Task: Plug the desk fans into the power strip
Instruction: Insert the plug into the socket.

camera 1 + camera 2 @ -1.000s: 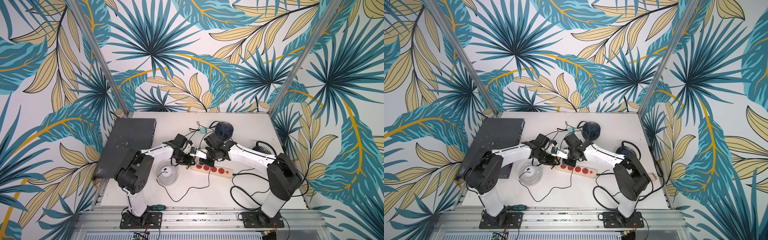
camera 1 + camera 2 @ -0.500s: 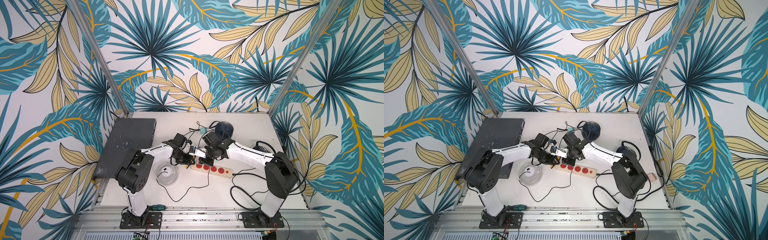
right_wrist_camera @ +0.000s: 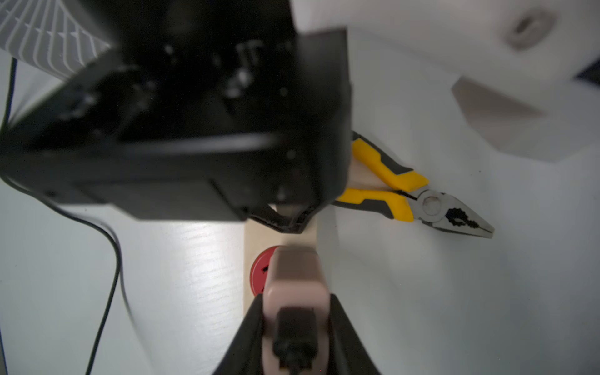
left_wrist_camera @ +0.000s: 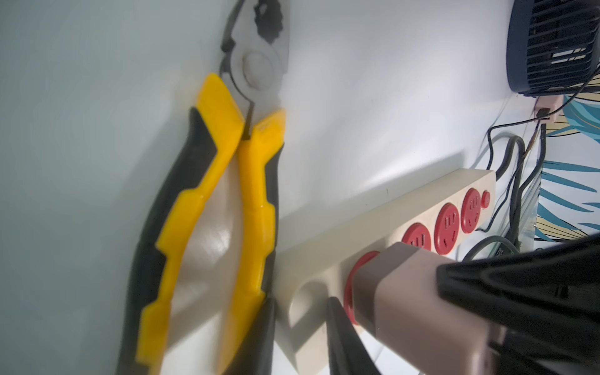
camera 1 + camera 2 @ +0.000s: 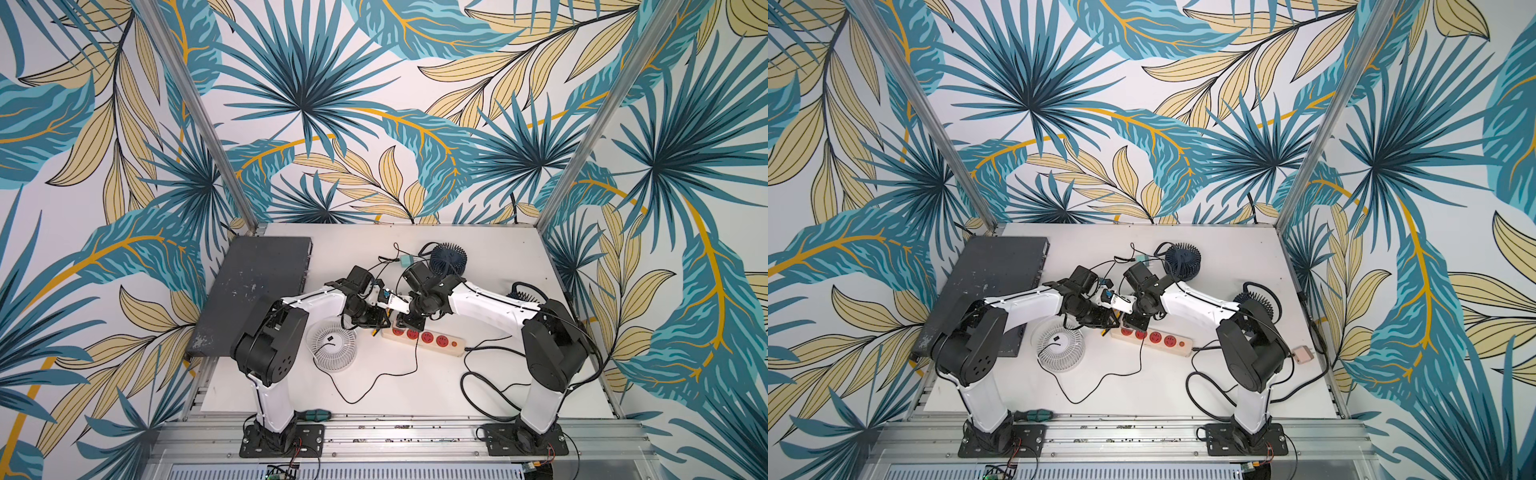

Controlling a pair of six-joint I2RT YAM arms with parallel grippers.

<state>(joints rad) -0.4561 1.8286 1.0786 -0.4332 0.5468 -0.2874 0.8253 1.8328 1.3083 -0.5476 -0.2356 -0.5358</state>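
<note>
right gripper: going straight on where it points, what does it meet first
The right gripper's pinkish-beige plug block meets the end round red socket of the cream-beige power strip; gap unclear.

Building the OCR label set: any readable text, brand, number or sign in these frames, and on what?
Nothing reads clearly.
Pale print on the dark cable: too blurred.
Blue sticker on a white wrist part: too small.
Dark mark at the centre of the white fan: too small.
</note>
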